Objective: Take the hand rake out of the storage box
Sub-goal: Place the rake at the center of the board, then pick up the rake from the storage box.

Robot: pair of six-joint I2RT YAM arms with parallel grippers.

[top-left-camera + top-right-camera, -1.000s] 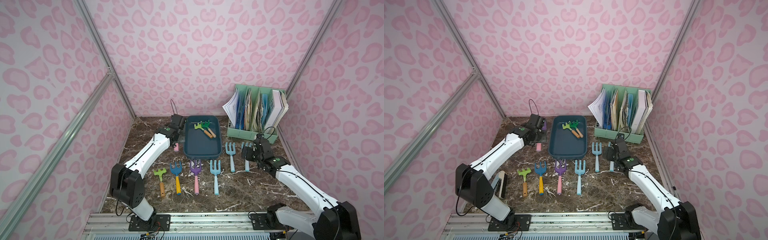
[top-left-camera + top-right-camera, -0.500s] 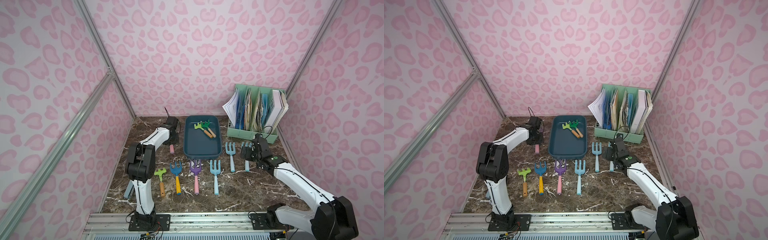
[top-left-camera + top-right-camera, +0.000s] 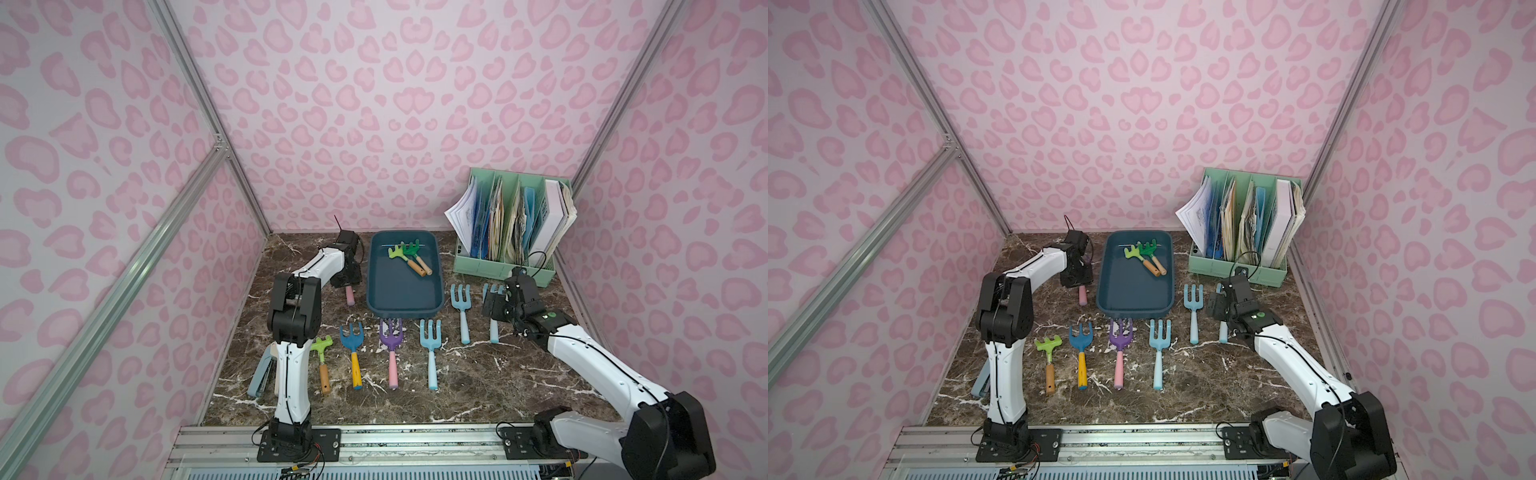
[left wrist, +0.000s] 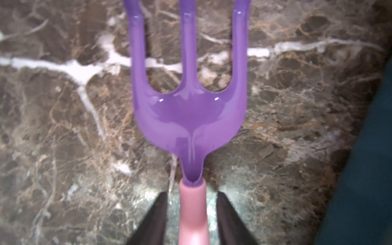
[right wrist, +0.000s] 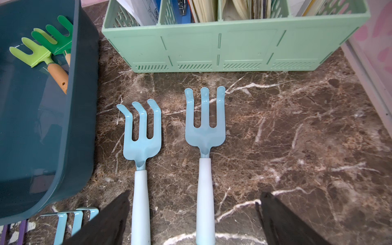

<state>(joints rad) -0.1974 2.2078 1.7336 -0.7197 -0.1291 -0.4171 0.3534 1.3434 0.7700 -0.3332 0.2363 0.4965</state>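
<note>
Straddling the pink handle of a purple rake [image 4: 188, 118] that lies on the table [image 3: 478, 374] just beside the box [image 3: 402, 309], the left gripper [image 4: 191, 194] has its fingers [image 4: 154, 216] narrowly parted and clear of the handle, so this looks like the set-down step. The right gripper [image 5: 194, 195] hangs wide open over two blue rakes [image 5: 204, 127], holding nothing. Two green rakes [image 3: 409, 255] lie touching at the box's far end, so the next move probably calls for reaching over the rim and gripping one wooden handle without dragging its neighbour.

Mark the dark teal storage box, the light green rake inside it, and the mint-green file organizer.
dark teal storage box [image 3: 399, 289]: a top view, bare floor.
light green rake [image 3: 397, 252]: a top view, head.
mint-green file organizer [image 3: 490, 266]: a top view, front wall.
</note>
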